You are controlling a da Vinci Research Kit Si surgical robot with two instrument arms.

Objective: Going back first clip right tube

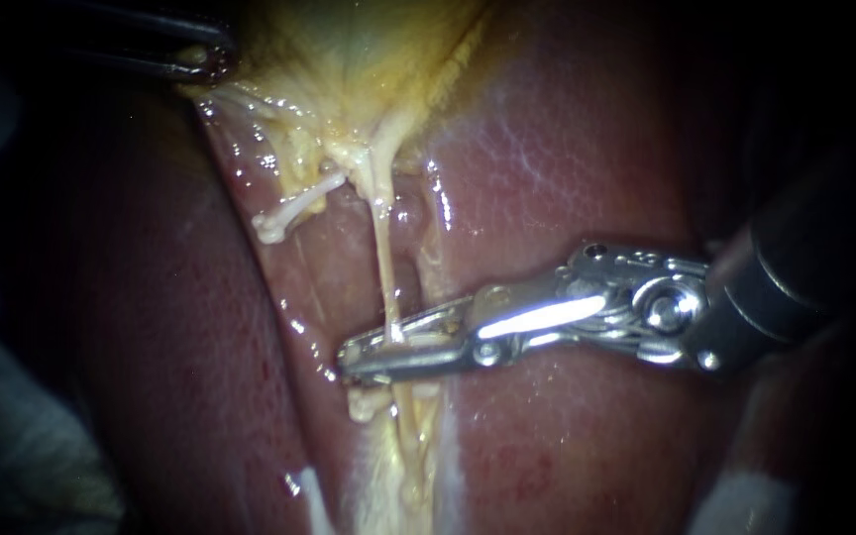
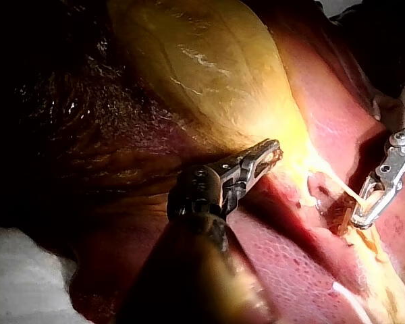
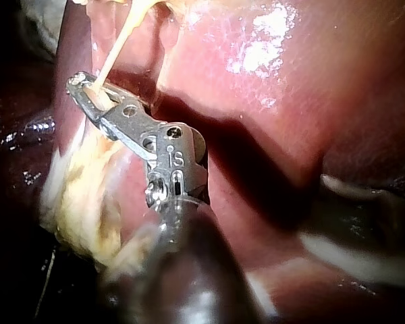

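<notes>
1. our right instrument [image 1: 364, 357] has its jaws pressed nearly together on the right tube [image 1: 380, 260], one jaw on each side of it, just left of centre in the endoscope view. the right wrist view shows the same pinch, with the tube entering the jaws near their tips.
2. the right tube is the long pale strand that runs from the gallbladder [image 1: 349, 59] at top centre down the middle of the frame. it looks thin and taut above the jaws, and frayed yellowish tissue carries on below them.
3. we cannot make out a clip apart from the metal of the jaws, which cover that spot, so we cannot tell whether one is seated.
4. our left instrument [image 1: 205, 57], in the upper left corner, pinches the gallbladder's edge. the left wrist view shows its jaws [image 2: 270, 154] together on the yellow tissue.
5. a short strand [image 1: 284, 213] ends in a free stub at left of centre, apart from both instruments.
6. we judge the going-back as not yet under way, since the jaws sit on the tube. what is left is to let go, check for the clip, and draw the shaft toward the right edge over the liver [image 1: 567, 168] without dragging the strand.
</notes>
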